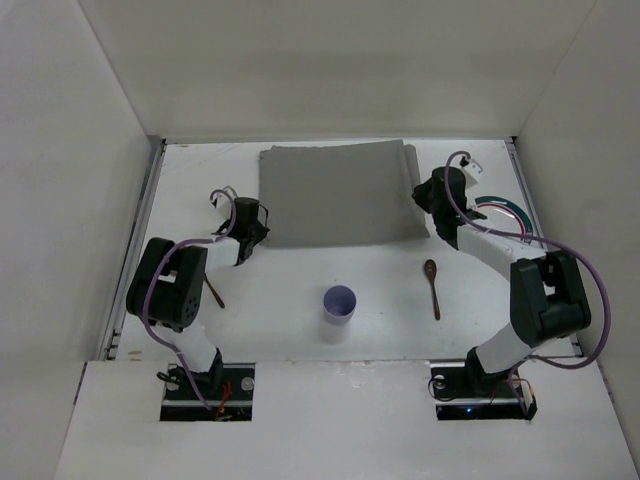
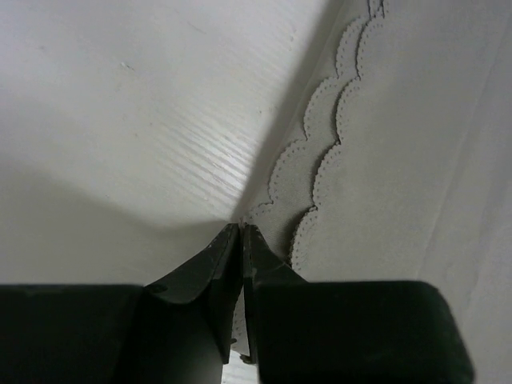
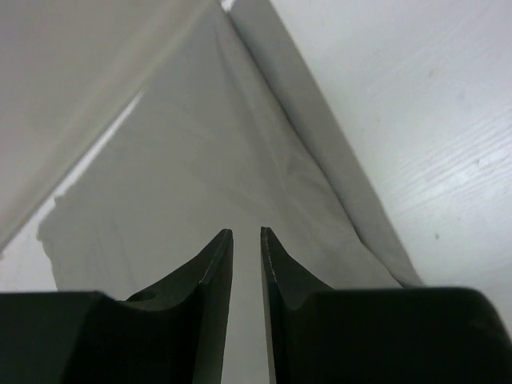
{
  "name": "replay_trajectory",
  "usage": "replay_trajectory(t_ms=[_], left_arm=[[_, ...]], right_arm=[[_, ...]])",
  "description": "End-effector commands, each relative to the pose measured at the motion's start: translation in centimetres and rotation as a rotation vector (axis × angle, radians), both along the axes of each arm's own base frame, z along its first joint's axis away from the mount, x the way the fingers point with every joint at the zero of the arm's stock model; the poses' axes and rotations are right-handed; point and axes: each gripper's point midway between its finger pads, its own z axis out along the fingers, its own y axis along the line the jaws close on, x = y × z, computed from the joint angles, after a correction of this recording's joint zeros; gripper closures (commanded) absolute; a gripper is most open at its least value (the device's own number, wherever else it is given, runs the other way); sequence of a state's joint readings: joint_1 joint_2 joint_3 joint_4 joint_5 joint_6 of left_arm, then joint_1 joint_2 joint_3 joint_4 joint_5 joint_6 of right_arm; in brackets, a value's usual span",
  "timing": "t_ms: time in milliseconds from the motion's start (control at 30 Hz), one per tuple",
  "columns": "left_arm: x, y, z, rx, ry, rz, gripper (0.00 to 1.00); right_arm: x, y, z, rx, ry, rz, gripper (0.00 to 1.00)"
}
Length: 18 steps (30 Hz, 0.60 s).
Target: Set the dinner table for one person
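Dinner table: the wide white dinner table lay under both my arms, flanked by thin side rails.
Placemat: a grey scallop-edged placemat sat at the far middle, its right edge lying on the surface.
Left gripper: my left gripper was clenched on the placemat's near-left corner.
Right gripper: my right gripper hovered empty above the placemat's right side, and the cloth lay flat below its narrow jaws.
Other pieces: a lavender cup stood nearer me, a wooden spoon lay to its right, and a plate sat partly hidden by my right arm.
Doing it well: I judged both corners should travel level and together, with the cloth kept taut and pulled low and square.
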<state>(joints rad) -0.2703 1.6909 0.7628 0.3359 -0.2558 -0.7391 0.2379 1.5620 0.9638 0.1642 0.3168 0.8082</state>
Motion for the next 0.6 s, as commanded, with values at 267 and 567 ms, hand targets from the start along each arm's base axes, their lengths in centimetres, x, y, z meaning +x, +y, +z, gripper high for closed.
replay_trajectory(t_ms=[267, 567], left_arm=[[1.0, 4.0, 0.9, -0.01, -0.064, 0.157, 0.95], [1.3, 2.3, 4.7, -0.006, -0.157, 0.102, 0.61]], right_arm=[[0.1, 4.8, -7.3, 0.138, 0.13, 0.113, 0.74], [-1.3, 4.0, -3.5, 0.055, 0.038, 0.071, 0.61]])
